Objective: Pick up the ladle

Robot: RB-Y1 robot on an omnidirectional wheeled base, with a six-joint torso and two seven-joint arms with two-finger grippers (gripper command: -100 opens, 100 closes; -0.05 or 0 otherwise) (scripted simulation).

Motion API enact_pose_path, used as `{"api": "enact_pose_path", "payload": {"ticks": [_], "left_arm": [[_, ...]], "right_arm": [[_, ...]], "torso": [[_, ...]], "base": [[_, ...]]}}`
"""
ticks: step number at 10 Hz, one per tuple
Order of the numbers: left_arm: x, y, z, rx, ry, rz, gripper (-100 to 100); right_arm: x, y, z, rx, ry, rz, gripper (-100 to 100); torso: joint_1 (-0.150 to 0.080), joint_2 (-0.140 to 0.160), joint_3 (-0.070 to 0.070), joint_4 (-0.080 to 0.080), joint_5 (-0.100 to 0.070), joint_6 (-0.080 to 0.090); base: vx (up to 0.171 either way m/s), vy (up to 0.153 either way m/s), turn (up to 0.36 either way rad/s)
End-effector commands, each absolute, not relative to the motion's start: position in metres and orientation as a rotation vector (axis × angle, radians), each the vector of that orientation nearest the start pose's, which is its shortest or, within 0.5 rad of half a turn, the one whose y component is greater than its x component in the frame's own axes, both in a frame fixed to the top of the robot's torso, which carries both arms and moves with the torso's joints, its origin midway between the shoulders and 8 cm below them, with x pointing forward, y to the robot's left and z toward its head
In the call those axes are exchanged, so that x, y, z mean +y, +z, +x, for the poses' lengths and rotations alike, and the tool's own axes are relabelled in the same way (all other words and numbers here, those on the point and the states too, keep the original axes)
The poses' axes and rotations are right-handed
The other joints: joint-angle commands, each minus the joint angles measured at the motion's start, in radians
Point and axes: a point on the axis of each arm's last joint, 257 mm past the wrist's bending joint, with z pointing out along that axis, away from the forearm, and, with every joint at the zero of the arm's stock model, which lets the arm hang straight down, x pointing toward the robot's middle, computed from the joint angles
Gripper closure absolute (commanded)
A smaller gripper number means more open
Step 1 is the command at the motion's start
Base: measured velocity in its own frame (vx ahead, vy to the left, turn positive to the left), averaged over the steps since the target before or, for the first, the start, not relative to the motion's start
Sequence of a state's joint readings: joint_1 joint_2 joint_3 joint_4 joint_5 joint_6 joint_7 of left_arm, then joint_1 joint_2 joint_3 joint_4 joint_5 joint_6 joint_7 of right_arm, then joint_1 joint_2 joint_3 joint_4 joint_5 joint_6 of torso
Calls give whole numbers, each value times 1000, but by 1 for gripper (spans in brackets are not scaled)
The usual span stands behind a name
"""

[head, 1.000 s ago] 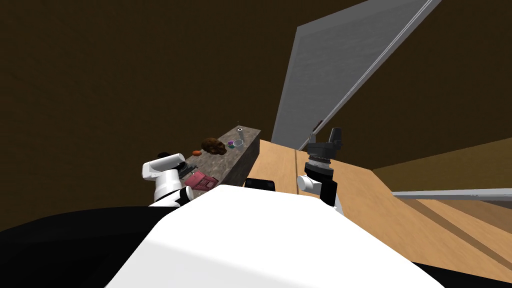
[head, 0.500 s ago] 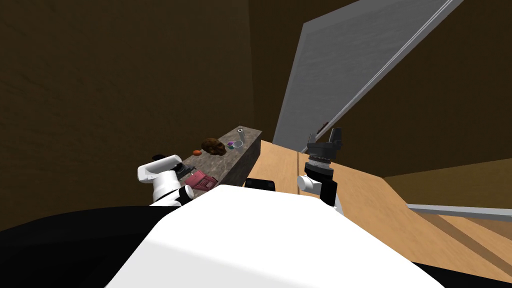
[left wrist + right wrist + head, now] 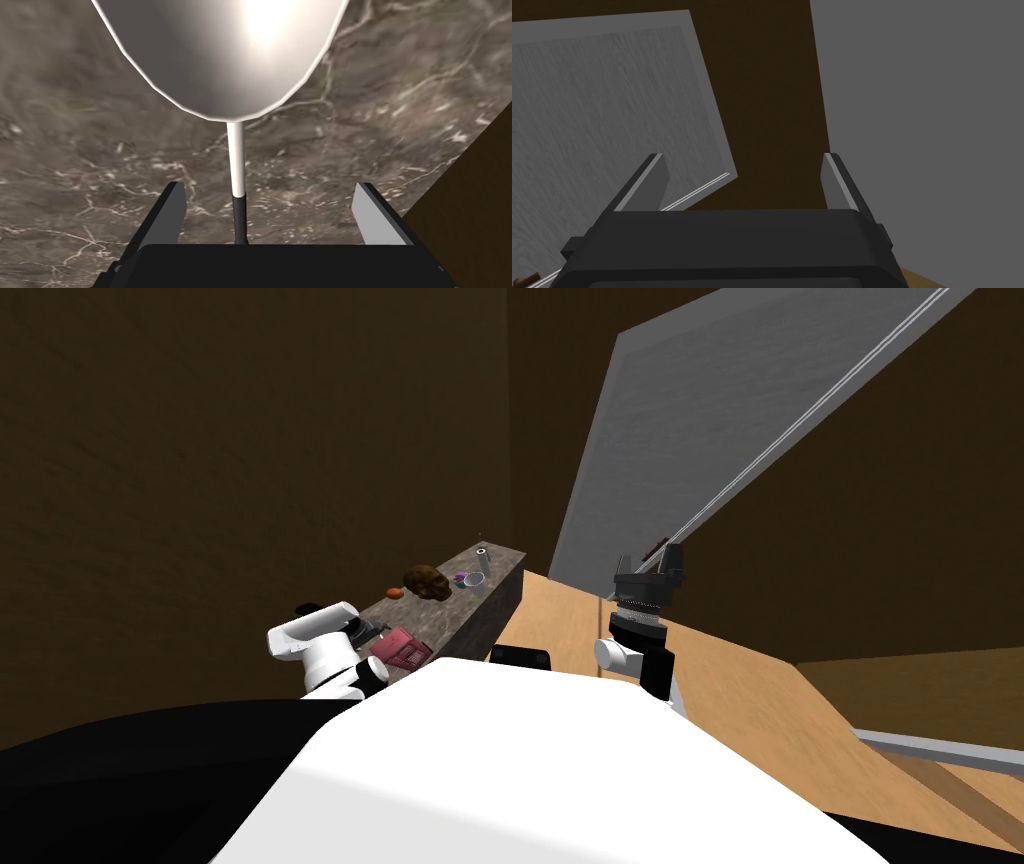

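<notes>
The ladle (image 3: 220,60) is lying on the marbled brown counter (image 3: 75,165). Its long axis is running straight along the line of the left gripper (image 3: 270,185); the pale rounded bowl is pointing away from the gripper, and the thin white handle is running back toward it, ending in a dark tip at the gripper's body. The left fingers (image 3: 167,212) are standing wide apart, one on each side of the handle and touching nothing; the handle is sitting nearer one finger than the other. Beyond the other finger, the left wrist view is showing an edge of the counter, with dark brown past it.

The head view is giving the counter's whole length, with the left arm low over its near end. A flat pink thing (image 3: 403,648), possibly a book, is lying just beside that arm; a brown lump (image 3: 427,580) and a small orange thing (image 3: 394,593) are sitting mid-counter; a purple thing (image 3: 461,579) and a small pale bowl (image 3: 477,578) are sitting farther on; a grey cylinder (image 3: 481,554) is standing near the far end.

The right gripper (image 3: 648,558) is hanging raised, off the counter's right edge over light wood, its fingers spread on nothing.
</notes>
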State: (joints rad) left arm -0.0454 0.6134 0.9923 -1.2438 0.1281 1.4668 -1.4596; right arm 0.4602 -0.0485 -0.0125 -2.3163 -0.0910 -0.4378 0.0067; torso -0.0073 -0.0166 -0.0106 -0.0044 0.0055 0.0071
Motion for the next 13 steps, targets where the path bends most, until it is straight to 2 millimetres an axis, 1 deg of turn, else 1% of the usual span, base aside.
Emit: {"api": "enact_pose_path", "payload": {"ticks": [1, 2, 3, 7, 8, 9, 10, 11, 12, 13], "left_arm": [[714, -346, 165, 2468, 419, -1510, -100], [713, -346, 165, 2457, 417, -1527, -100], [714, -346, 165, 2460, 419, -1521, 100], [714, -345, 165, 2460, 419, -1520, 100], [714, -346, 165, 2460, 419, -1520, 0], [709, -342, 170, 2450, 423, -1542, 100], [703, -338, 175, 2465, 433, -1529, 100], [703, -338, 175, 2442, 428, -1560, 100], [703, -338, 175, 2432, 426, -1573, 100], [697, -335, 180, 2436, 434, -1576, 100]], "right_arm": [[-284, 42, 348, 593, 1362, 667, 0], [-284, 42, 348, 593, 1362, 667, 0], [-284, 42, 348, 593, 1362, 667, 0], [-284, 42, 348, 593, 1362, 667, 0], [-284, 42, 348, 593, 1362, 667, 0], [-284, 42, 348, 593, 1362, 667, 0], [-284, 42, 348, 593, 1362, 666, 0], [-283, 42, 348, 593, 1362, 666, 0], [-284, 42, 348, 593, 1362, 667, 0], [-284, 42, 348, 593, 1362, 667, 0]], "torso": [[0, 0, 0, 0, 0, 0], [-1, 0, 0, 0, 0, 1], [1, 1, 0, 0, 0, 1], [4, 3, 1, 0, 1, 1], [4, 3, 1, 0, 1, 1], [4, 2, 1, 0, 1, 1], [7, 5, 3, 1, 1, 3], [10, 10, 5, 2, 2, 4], [10, 11, 6, 2, 2, 0], [9, 8, 5, 2, 2, -1]], "base": [[75, -57, 94], [27, -23, 15], [0, 0, 0], [1, -1, 0], [0, 0, 0], [-71, 60, -151], [-156, 99, -307], [-146, 91, -111], [-60, 50, 42], [-59, 44, -100]]}}
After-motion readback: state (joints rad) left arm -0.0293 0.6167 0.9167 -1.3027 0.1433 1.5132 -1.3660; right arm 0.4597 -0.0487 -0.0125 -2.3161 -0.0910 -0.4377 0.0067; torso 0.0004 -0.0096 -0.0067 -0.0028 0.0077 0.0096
